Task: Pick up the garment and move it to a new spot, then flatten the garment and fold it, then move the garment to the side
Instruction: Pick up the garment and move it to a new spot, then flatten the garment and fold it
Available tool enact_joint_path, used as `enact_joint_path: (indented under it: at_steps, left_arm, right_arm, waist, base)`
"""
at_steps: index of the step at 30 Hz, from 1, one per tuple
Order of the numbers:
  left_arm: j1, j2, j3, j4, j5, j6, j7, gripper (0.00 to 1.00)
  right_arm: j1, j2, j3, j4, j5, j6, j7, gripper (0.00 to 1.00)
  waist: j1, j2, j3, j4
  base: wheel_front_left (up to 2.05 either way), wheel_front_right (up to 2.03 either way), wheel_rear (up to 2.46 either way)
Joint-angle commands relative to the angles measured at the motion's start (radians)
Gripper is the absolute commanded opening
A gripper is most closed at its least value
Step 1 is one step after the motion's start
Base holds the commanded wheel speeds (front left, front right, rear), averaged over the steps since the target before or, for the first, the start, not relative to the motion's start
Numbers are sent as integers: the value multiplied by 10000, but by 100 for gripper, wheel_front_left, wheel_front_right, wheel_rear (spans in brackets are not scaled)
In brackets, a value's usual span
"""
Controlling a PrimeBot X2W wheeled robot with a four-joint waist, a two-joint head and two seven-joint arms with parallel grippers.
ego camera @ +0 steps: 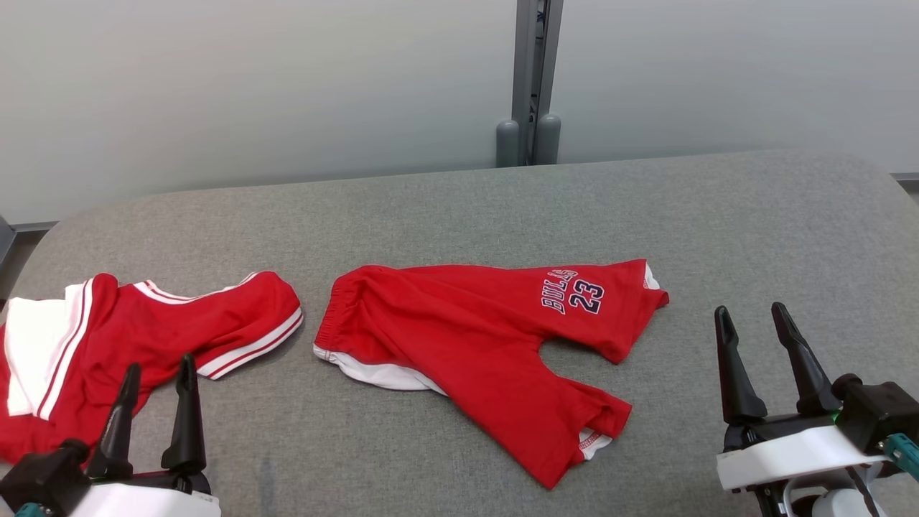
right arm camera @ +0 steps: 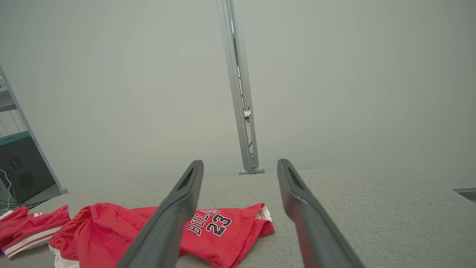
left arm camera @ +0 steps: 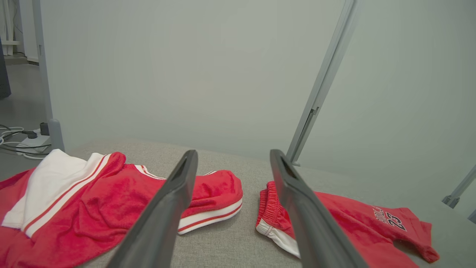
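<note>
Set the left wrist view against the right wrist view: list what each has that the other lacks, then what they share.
Left wrist view's own: the open left hand, the white panel on the red jersey, floor cables. Right wrist view's own: the open right hand, a dark cabinet. Shared: the jersey's striped hem, the red shorts marked 23, the grey table, the metal post.
</note>
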State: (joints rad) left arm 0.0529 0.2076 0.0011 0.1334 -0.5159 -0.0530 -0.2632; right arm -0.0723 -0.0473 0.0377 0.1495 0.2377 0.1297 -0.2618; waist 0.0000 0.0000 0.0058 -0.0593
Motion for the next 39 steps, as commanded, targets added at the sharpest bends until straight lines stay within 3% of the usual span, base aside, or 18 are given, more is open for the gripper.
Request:
enact_joint_path:
  at_steps: [1,8,14,25,33,39]
  left_arm:
    - [-146,-37,61,68,123,-102,-19,100]
    - [-146,-229,183,237,363,-291,-21,100]
    - [184,-28,441,342,585,-340,-20,100]
    - [385,-134,867,266,609,-315,-20,100]
    - [360,-225,848,335,632,-342,-20,100]
    - [213,-289,679,498,625,-394,-19,100]
  right_arm:
    - [16,-59,-5,41,12,19,-49,100]
    - [-147,-61,29,111,119,19,-49,100]
    - [-373,-58,217,596,74,19,-14,100]
    - [271,-365,1798,1363,1251,19,3493,100]
    - [465,-393,2367,1417,2035,19,4757,100]
    - [300,-276,2512,1877,2080,19,4940,100]
  waist:
    - [0,0,-16,11]
    - [0,0,-64,6]
    - [0,0,-136,104]
    - [0,0,-236,626]
    - [0,0,-219,858]
    - [0,0,-170,1082]
  base:
    - [0,0,0]
    - [0,0,0]
    - [0,0,0]
    - [0,0,0]
    - [0,0,0]
    - [0,0,0]
